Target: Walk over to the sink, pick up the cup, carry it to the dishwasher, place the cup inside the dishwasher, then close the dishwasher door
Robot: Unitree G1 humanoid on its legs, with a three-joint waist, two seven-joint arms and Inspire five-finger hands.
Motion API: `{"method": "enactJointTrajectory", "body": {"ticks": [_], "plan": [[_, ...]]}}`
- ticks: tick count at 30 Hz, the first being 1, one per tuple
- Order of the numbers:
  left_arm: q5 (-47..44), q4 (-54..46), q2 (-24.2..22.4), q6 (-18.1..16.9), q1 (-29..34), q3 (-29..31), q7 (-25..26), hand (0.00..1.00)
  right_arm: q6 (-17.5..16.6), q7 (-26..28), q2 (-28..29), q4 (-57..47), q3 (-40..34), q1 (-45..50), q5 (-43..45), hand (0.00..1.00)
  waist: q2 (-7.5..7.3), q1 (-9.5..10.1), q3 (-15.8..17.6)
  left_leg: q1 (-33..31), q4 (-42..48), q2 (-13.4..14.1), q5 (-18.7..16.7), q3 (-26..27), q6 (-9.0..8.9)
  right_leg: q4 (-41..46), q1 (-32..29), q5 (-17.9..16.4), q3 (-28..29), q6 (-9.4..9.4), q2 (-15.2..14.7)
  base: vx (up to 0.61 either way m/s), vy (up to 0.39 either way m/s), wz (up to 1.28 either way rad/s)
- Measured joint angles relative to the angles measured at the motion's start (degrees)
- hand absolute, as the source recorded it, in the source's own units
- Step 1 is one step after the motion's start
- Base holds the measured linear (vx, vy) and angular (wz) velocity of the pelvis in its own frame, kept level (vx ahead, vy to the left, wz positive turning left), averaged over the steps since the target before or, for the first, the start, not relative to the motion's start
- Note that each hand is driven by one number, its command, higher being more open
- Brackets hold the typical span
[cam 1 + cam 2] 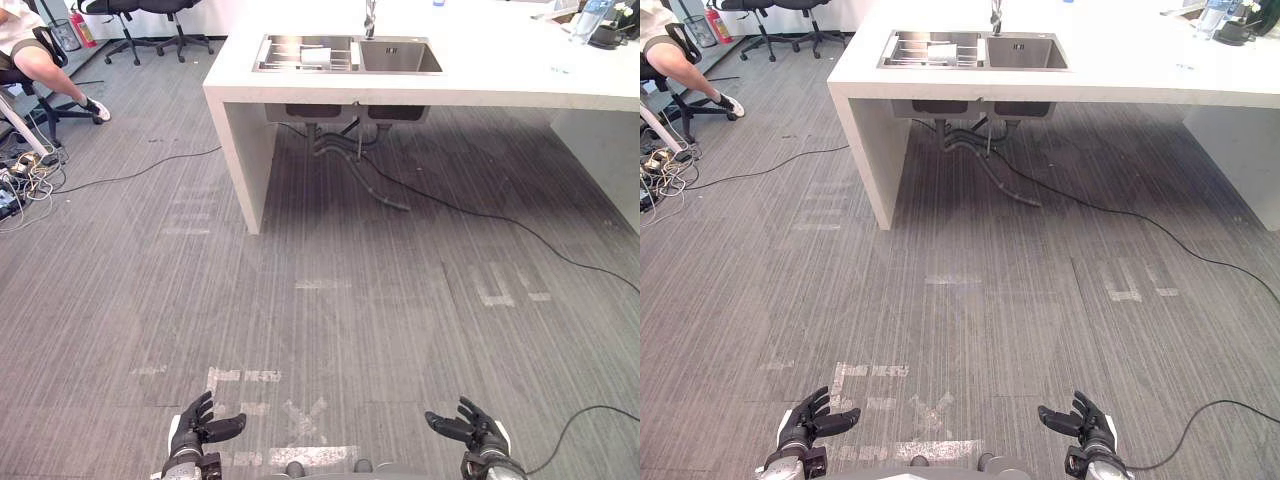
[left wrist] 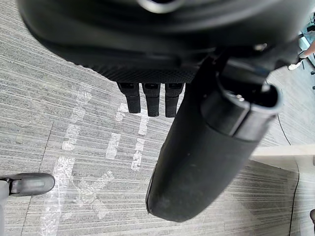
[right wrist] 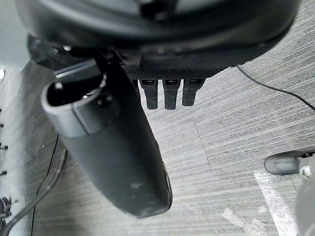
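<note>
Hand L, hand R: prob. open.

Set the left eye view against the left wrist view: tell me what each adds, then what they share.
Left eye view: the sink, the pipes beneath it and the right hand. Left wrist view: the left hand's thumb and straight fingers from close up. Both: the left hand, open, and the grey floor with white tape marks.
</note>
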Motion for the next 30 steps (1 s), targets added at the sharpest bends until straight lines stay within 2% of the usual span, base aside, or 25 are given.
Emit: {"method": "enactJointTrajectory", "body": {"ticks": [23,27,30], "plan": [[-2.2,-0.8,-1.2,0.0,-0.2,-0.4,-0.1,0.90,0.0,-0.9,0.0,0.8,-1.7,-1.8,1.5,0.90,0.49,-0.07,0.3,-0.6,-1.7,-0.4,0.8,0.0,0.01,-1.2,-0.8,0.7,-0.1,0.26,-0.3,0.00,0.000,0.00],[-2.3,-3.2,-1.4,0.0,0.0,-1.3,0.1,0.90,0.1,-1.1,0.0,-1.0,-1.7,-2.4,1.5,0.90,1.01,0.06,1.2,-2.3,-0.5,-0.5,-0.8,0.8,0.30,-0.7,-2.3,0.2,0.4,0.41,-0.4,0.03,0.008,-0.07],[-2.5,-4.7,-1.7,0.0,0.0,-1.6,0.1,0.90,0.1,-1.5,0.0,-1.7,-1.6,-3.5,1.5,0.90,0.67,0.22,2.1,-4.2,4.9,-1.2,-5.6,2.6,1.38,6.2,-5.2,-5.1,1.5,1.97,-1.9,0.08,0.035,-0.11]]}}
